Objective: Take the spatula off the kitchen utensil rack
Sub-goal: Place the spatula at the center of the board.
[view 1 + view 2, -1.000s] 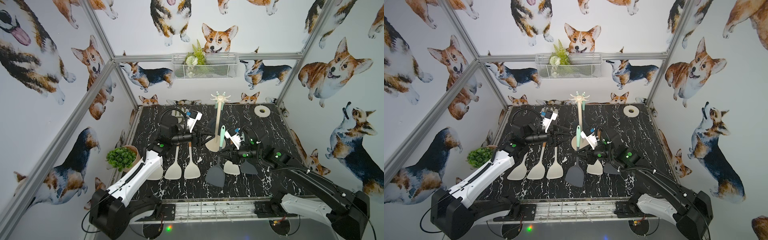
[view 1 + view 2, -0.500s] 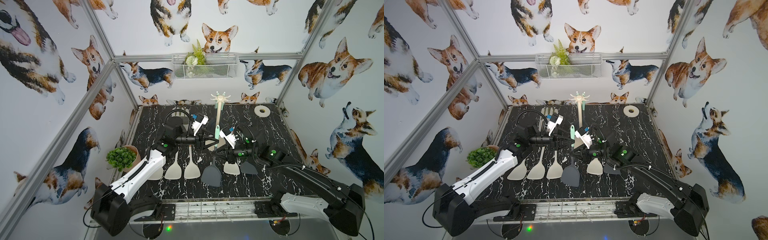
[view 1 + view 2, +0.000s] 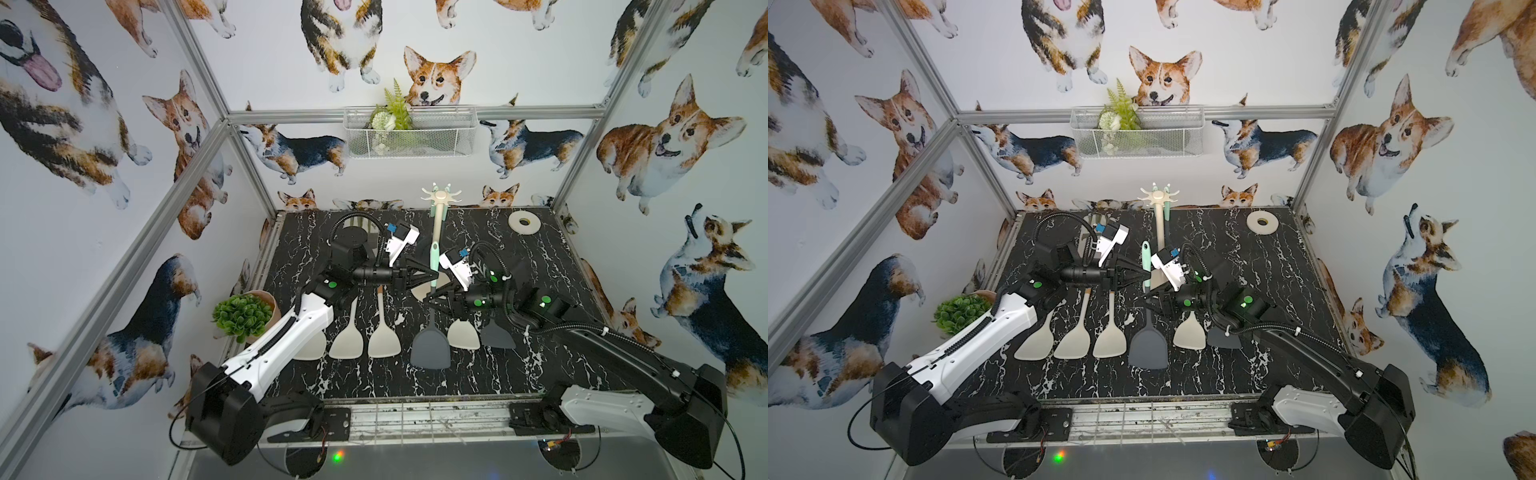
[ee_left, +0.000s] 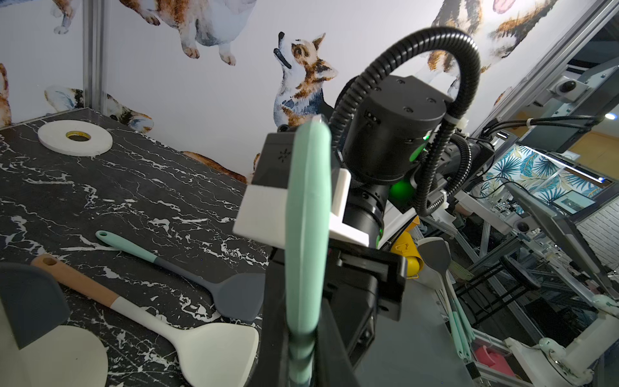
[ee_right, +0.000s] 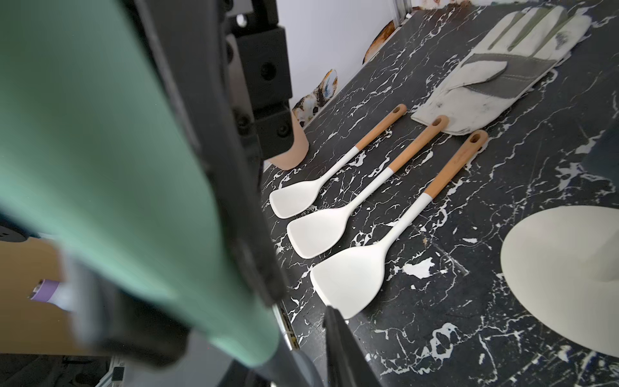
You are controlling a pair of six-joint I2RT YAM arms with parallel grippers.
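Nearest, flat on the black marble table (image 3: 374, 386): a row of cream spatulas (image 3: 384, 341) with wooden handles, plus a cream turner (image 3: 463, 334) and a grey turner (image 3: 498, 336) under the right arm. Just behind, upright in the air and off the hooks, the spatula (image 3: 433, 257), mint handle up and dark grey blade down. Pinched at the handle by the left gripper (image 3: 434, 276), fingers pressed together on it. Just below, from the opposite side, the right gripper (image 3: 432, 300), fingers spread, not clamping. Further back, the kitchen utensil rack (image 3: 436, 220), pole upright, with a mint-handled utensil (image 3: 1167, 210) hanging from its crown. Farthest: tape roll (image 3: 524, 223) in the far right corner, wire basket (image 3: 409, 139) on the back wall.
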